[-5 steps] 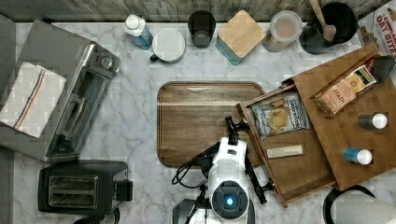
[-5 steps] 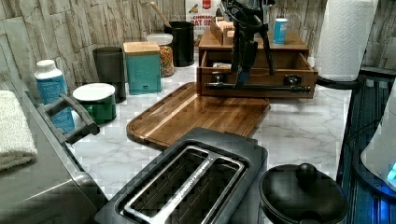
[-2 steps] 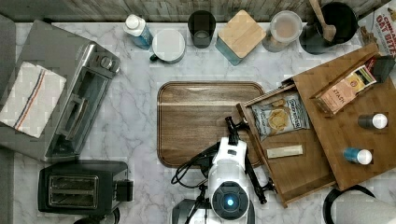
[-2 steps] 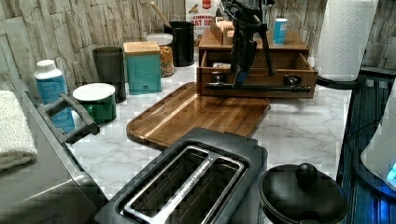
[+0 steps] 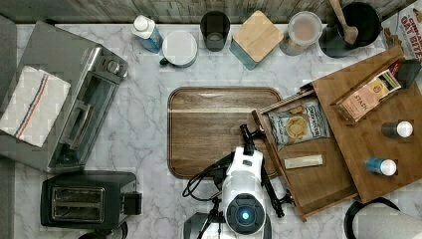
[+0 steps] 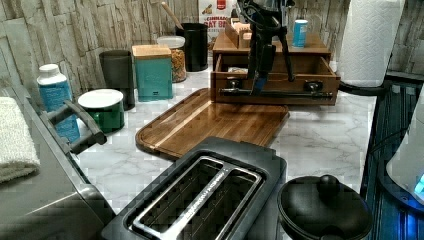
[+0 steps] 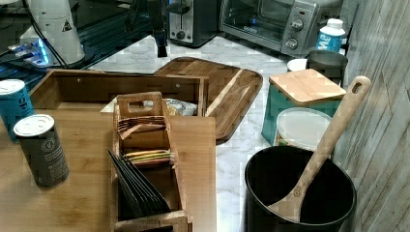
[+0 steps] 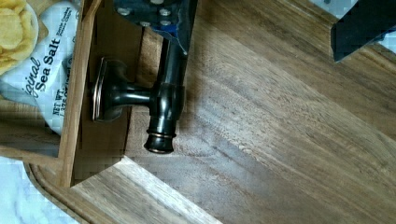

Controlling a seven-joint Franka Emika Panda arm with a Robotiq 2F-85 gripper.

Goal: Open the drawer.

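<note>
In the top view a white marble bench [image 5: 149, 124] runs under a wall of grey wood planks, carrying a toaster oven [image 5: 74, 99], a black toaster [image 5: 87, 201], a dark tray [image 5: 214, 129] and a row of jars along the wall. The drawer [image 5: 303, 159] stands pulled out from its cabinet [image 5: 383, 134] at the top view's right, its front over the tray's edge, with a bag of chips [image 5: 298, 124] and a small packet inside. In the left view the drawer [image 6: 275, 75] shows medium-brown wood with a long black bar handle [image 6: 277, 93] across its front, and the pincer [image 6: 257, 82] hangs at that bar. In the right view the open drawer [image 7: 121, 87] juts toward the tray. In the wrist view the fingers [image 8: 180, 28] stand apart, one touching the handle beside its end post, the other well off over the tray.
</note>
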